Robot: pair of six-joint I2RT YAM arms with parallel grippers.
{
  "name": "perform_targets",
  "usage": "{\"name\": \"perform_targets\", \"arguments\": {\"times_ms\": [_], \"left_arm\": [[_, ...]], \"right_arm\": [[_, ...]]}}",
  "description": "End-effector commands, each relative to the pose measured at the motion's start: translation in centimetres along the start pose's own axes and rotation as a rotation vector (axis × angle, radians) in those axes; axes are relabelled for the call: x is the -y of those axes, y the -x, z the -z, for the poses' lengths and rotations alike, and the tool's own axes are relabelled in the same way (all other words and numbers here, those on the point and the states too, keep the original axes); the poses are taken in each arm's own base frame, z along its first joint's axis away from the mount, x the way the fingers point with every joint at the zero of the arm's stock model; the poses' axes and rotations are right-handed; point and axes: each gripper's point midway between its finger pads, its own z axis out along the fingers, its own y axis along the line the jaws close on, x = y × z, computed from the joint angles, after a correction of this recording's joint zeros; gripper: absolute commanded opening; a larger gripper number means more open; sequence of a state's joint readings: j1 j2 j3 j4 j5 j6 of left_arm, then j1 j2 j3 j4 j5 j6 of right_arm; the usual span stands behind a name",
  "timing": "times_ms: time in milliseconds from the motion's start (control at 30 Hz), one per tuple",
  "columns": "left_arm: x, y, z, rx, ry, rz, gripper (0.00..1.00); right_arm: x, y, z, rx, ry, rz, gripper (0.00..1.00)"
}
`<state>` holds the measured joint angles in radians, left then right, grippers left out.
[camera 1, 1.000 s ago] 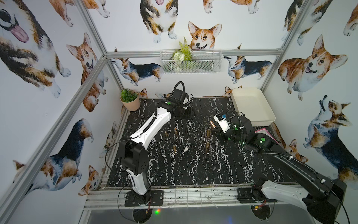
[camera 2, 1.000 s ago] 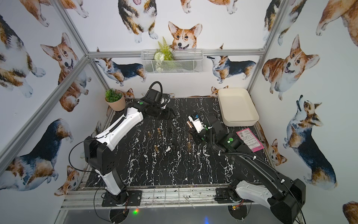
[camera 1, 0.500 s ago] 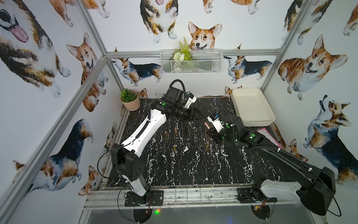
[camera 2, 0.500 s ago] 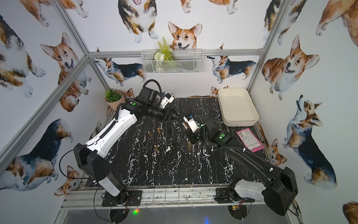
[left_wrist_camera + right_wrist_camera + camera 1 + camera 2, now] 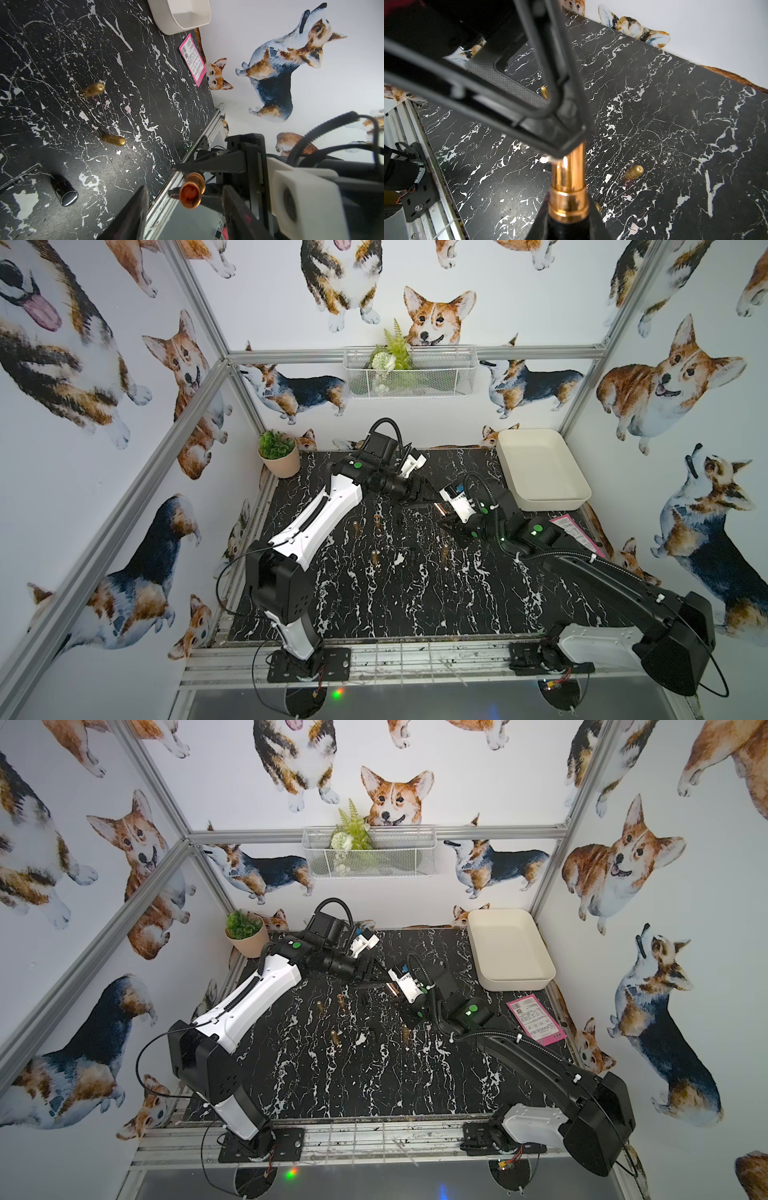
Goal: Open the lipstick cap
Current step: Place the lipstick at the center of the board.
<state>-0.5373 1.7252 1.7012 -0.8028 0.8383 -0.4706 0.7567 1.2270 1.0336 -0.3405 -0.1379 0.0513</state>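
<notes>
1. While the right gripper (image 5: 568, 226) clamps the black base of a shiny copper-coloured lipstick tube (image 5: 568, 180), the tube hangs in the air above the black, white-veined marble tabletop (image 5: 415, 605). It is towards the back, between the two arms.
2. Its round end is uncovered and reddish inside, and it faces the left gripper (image 5: 184, 187).
3. That left gripper stands partly spread and holds nothing. Its two black fingers (image 5: 133, 212) are set wider apart than the tube.
4. From the right wrist view, one of those fingers crosses in front of the tube's tip. I cannot tell whether it touches.
5. A glossy black cylindrical cap (image 5: 64, 192) lies on its side on the tabletop, apart from both grippers.
6. Several small gold bullet-shaped pieces (image 5: 93, 89) are scattered over the marble. Two lie near the cap in the left wrist view, and both top views show more around the middle of the tabletop.
7. A white rectangular plastic tray (image 5: 540, 497) sits in the back right corner.
8. A pink printed card (image 5: 575, 531) lies just beside the tray, on its nearer side.
</notes>
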Motion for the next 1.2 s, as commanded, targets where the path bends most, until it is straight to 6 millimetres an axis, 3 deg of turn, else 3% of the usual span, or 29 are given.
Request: {"name": "perform_targets", "arguments": {"times_ms": [0,333,667,1167], "left_arm": [[0.4,0.1,-0.2,-0.012,-0.018,-0.017,0.55],[0.0,-0.4,-1.0,-0.041,-0.015,-0.014,0.48],[0.0,-0.3,-1.0,-0.046,-0.008,-0.018,0.34],[-0.2,-0.3,-1.2,-0.046,-0.003,-0.016,0.27]], "right_arm": [[-0.3,0.8,-0.1,0.024,0.004,0.021,0.00],[-0.2,1.0,-0.4,0.020,-0.005,0.047,0.00],[-0.2,1.3,-0.8,0.019,-0.009,0.060,0.00],[-0.2,1.1,-0.9,0.015,-0.014,0.064,0.01]]}}
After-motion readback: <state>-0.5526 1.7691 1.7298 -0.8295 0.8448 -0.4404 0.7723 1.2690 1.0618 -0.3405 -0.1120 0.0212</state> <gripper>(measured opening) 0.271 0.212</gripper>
